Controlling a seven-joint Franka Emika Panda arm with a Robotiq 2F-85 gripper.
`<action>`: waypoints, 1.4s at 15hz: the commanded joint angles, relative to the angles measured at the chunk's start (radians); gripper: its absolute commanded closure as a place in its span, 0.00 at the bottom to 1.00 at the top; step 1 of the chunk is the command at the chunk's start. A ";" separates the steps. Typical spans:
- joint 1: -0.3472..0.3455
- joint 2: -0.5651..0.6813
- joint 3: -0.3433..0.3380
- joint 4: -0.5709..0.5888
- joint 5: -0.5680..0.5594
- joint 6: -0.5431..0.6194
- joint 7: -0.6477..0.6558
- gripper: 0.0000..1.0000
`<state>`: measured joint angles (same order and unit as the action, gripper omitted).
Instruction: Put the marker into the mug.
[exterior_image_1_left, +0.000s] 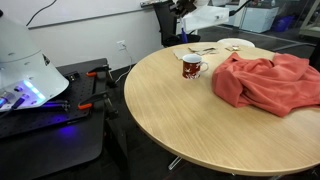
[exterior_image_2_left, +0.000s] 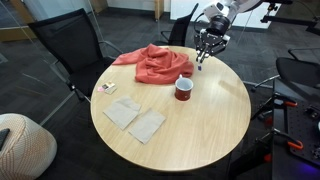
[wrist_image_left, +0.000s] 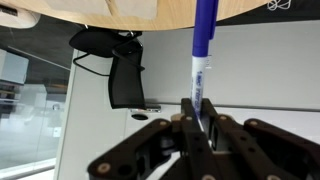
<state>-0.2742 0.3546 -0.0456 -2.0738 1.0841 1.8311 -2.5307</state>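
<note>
The dark red-brown mug (exterior_image_2_left: 184, 89) stands upright near the middle of the round wooden table (exterior_image_2_left: 200, 130); it also shows in an exterior view (exterior_image_1_left: 191, 67). My gripper (exterior_image_2_left: 207, 45) hangs above the table's far edge, beyond the mug and apart from it. It is shut on the marker (exterior_image_2_left: 200, 60), which points down from the fingers. In the wrist view the blue and white marker (wrist_image_left: 204, 45) with blue lettering sticks out from between the closed fingers (wrist_image_left: 200, 115) towards the table edge (wrist_image_left: 100, 10).
A red cloth (exterior_image_2_left: 155, 62) lies crumpled next to the mug, also seen in an exterior view (exterior_image_1_left: 265, 80). Two napkins (exterior_image_2_left: 135, 118) and a small card (exterior_image_2_left: 107, 88) lie on the table. A pale stool stands beyond the far edge. Black chairs (exterior_image_2_left: 70, 45) stand around.
</note>
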 joint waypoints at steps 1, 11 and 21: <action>0.003 0.071 -0.025 0.061 -0.004 -0.081 -0.163 0.97; -0.411 0.241 0.443 0.245 -0.126 -0.077 -0.075 0.97; -0.505 0.367 0.515 0.241 -0.207 -0.050 -0.075 0.97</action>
<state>-0.7307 0.6994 0.4072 -1.8532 0.9139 1.7770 -2.6056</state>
